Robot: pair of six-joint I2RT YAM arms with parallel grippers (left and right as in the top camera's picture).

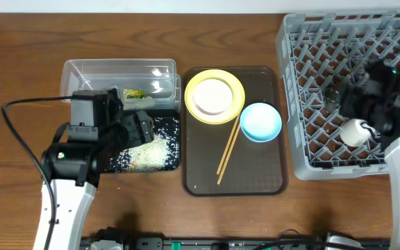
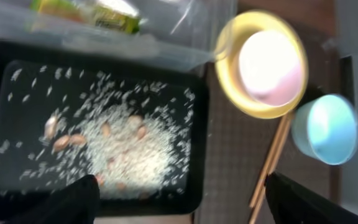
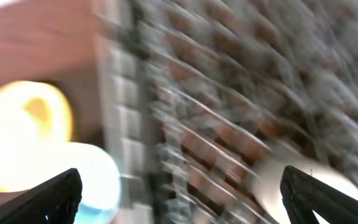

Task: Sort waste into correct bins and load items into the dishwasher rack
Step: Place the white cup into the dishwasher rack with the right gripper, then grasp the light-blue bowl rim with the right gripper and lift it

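Now rice [image 1: 151, 149] covers black bin [image 1: 175, 125], wrapper [image 1: 135, 93] sits in clear tub [image 1: 89, 69].

Heavy blur smears the dishwasher rack [image 3: 229, 93] in right wrist view.

Table [image 1: 19, 42] bears clear tub [image 1: 96, 66], black bin [image 1: 173, 126], brown tray [image 1: 255, 167] — and rack [image 1: 292, 97].

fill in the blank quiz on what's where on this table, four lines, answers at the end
1. The rice scraps lie in the ____ tray-bin.
2. The white bowl sits on the yellow ____.
3. The wrapper lies in the ____ tub.
4. Beside the light blue bowl, the wooden ____ lie on the brown tray.

Missing words: black; plate; clear; chopsticks.
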